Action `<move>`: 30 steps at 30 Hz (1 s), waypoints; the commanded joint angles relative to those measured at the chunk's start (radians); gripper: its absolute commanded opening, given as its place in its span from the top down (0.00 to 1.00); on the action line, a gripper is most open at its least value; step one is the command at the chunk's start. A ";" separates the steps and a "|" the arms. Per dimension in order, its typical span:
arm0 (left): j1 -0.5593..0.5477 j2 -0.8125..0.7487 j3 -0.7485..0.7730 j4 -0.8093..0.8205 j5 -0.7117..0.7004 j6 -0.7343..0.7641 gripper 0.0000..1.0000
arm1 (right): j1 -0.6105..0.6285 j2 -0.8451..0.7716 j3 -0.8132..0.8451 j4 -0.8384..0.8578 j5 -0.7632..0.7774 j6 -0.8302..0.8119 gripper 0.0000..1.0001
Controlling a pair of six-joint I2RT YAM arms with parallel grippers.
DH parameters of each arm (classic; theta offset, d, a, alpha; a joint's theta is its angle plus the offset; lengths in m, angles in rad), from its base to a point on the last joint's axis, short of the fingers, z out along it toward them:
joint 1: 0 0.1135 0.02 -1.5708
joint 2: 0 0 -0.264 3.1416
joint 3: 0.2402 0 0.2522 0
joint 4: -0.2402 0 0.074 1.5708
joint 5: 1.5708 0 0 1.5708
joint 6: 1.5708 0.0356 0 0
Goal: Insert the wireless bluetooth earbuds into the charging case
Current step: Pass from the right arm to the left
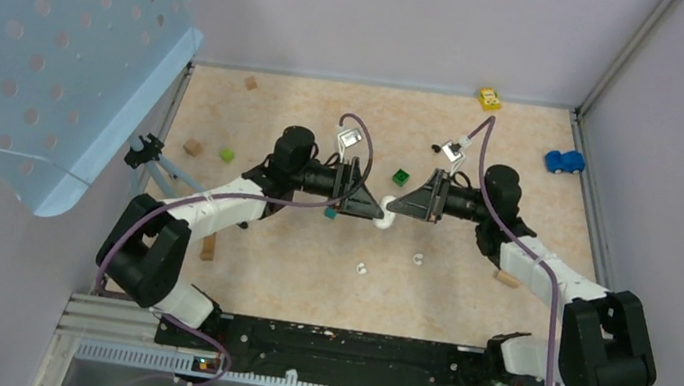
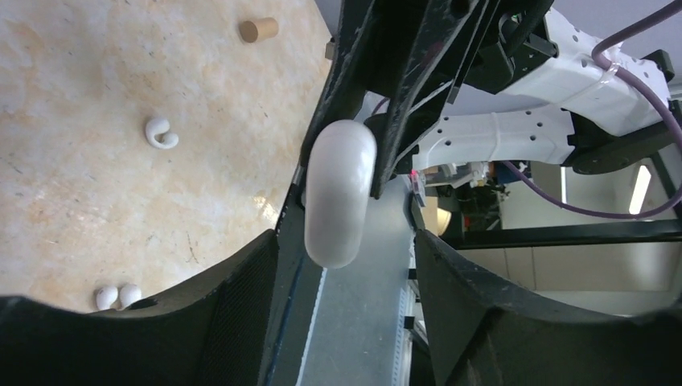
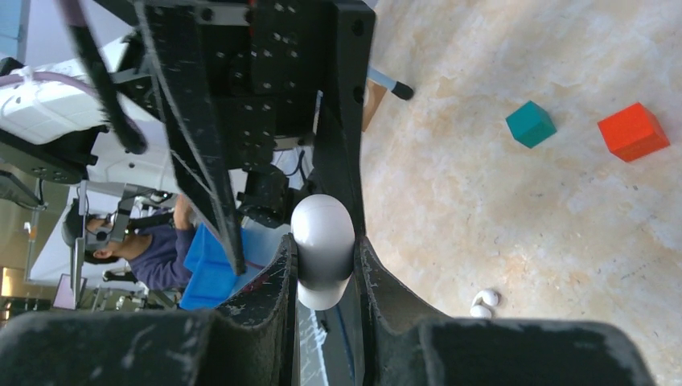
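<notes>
Right fingers [image 3: 384, 297] clamp the white charging case [image 3: 322, 241] above the counter [image 1: 286, 276]. Left fingers [image 2: 241, 314] stand wide around it. Earbuds [image 1: 363, 269] lie below. Risk: an uneven left closure twists the case loose, dropping it.

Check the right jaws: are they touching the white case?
Touching. The right wrist view shows the white case pinched between both jaws, no gap on either side.

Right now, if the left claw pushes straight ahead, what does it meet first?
The white charging case, pinched in the right claw, just ahead of the open left claw; depth uncertain.
</notes>
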 commanded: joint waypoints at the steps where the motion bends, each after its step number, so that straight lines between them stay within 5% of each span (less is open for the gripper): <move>1: 0.005 0.021 -0.046 0.216 0.067 -0.119 0.34 | -0.005 -0.016 0.003 0.143 -0.046 0.041 1.00; 5: 0.004 0.016 -0.043 0.209 0.064 -0.111 0.39 | -0.004 -0.025 -0.016 0.196 -0.065 0.078 1.00; 9: 0.004 0.021 -0.048 0.235 0.060 -0.134 0.55 | -0.004 -0.027 -0.032 0.211 -0.075 0.089 1.00; 17: 0.005 0.036 -0.063 0.349 0.071 -0.214 0.48 | 0.003 -0.039 -0.038 0.211 -0.081 0.097 1.00; 30: 0.004 0.027 -0.069 0.361 0.083 -0.223 0.65 | 0.013 -0.036 -0.048 0.235 -0.070 0.114 1.00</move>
